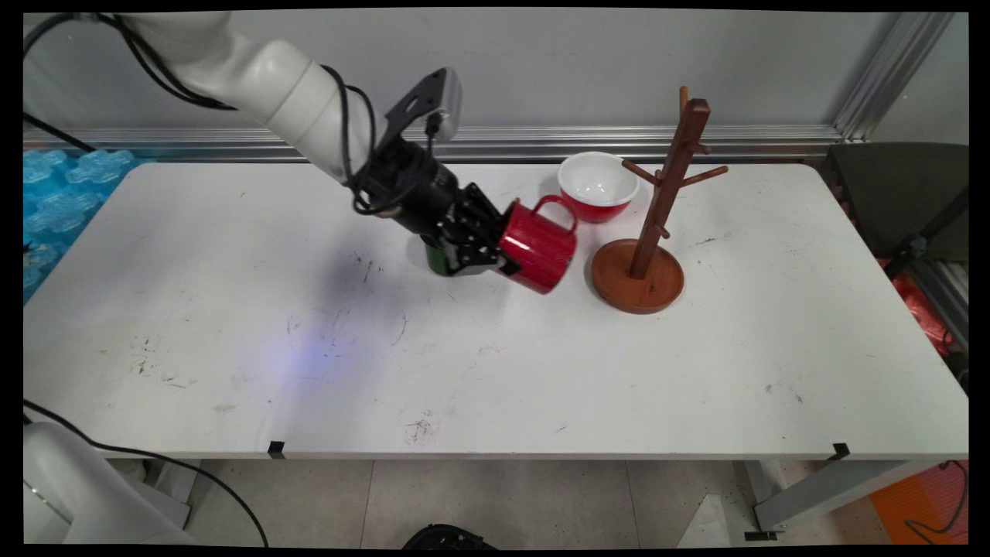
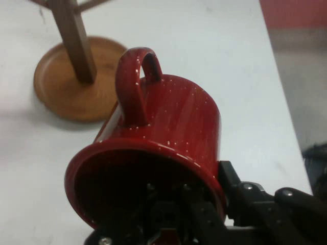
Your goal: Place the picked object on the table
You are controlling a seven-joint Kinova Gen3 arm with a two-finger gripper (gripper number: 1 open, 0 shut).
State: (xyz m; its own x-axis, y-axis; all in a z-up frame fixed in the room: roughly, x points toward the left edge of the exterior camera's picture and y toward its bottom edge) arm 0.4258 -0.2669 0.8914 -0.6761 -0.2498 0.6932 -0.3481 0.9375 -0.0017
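At the far left, beyond the white surface, lies a patch of blue bubble-like packing material. The white arm slants down from the upper left to the middle of the surface. Just behind the gripper stands a dark green object, mostly hidden by the black linkage, so its kind cannot be told. The gripper is clamped on the rim of a red speckled mug: in the hand view one finger reaches inside the mug's mouth and the other presses the outer wall. The mug is held tilted on its side above the surface, its handle upward and its base toward the right. Just to its right stands a wooden mug tree with a round base. Behind, between mug and tree, sits a red bowl with a white inside.
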